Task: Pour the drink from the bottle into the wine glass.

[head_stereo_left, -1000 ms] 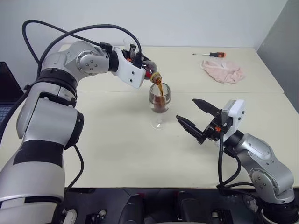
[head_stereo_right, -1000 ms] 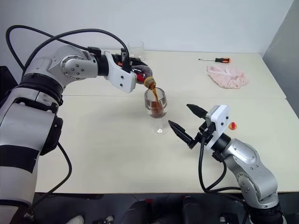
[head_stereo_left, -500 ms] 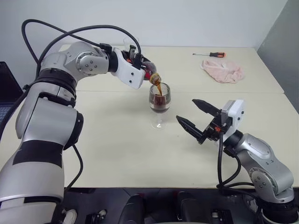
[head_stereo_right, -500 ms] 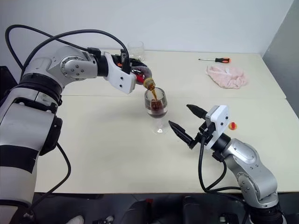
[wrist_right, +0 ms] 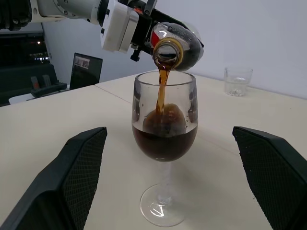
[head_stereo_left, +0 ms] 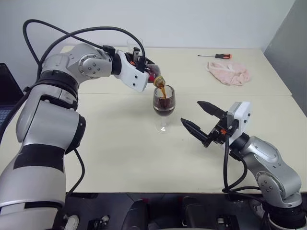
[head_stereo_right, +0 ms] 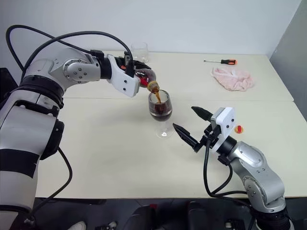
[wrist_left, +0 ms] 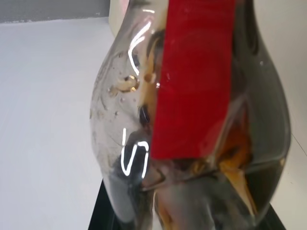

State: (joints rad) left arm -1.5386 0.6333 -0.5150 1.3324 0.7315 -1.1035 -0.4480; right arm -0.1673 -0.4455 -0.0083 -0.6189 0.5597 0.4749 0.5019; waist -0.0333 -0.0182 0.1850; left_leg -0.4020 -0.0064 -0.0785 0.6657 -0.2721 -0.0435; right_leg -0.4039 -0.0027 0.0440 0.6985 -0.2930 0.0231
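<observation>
The level of the drink (wrist_right: 164,142) in the wine glass (head_stereo_left: 164,101) has climbed over the last second — from a shallow pool low in the bowl to a dark band that now fills roughly the lower half. Nothing else has shifted: the bottle (head_stereo_right: 146,80) hangs at the same tilt, its mouth just above the rim, and a thin brown stream falls from it into the bowl.

The left gripper (head_stereo_right: 135,72) is clamped tight on the bottle's rounded body, holding it nearly on its side over the glass. The right gripper (head_stereo_left: 197,120) hovers just beside the glass bowl with its 2 fingers spread as wide as they go, holding nothing and touching nothing. The glass stands upright on the worktop (head_stereo_left: 120,158), well apart from the pink cloth (head_stereo_left: 229,74) and the screwdriver (head_stereo_left: 216,56) at the far edge.

For the task, the pour is well under way and going cleanly — no spill shows around the foot. Some liquid remains in the bottle, so the pour can run on, but the rising level will soon call for tipping the bottle back upright.
</observation>
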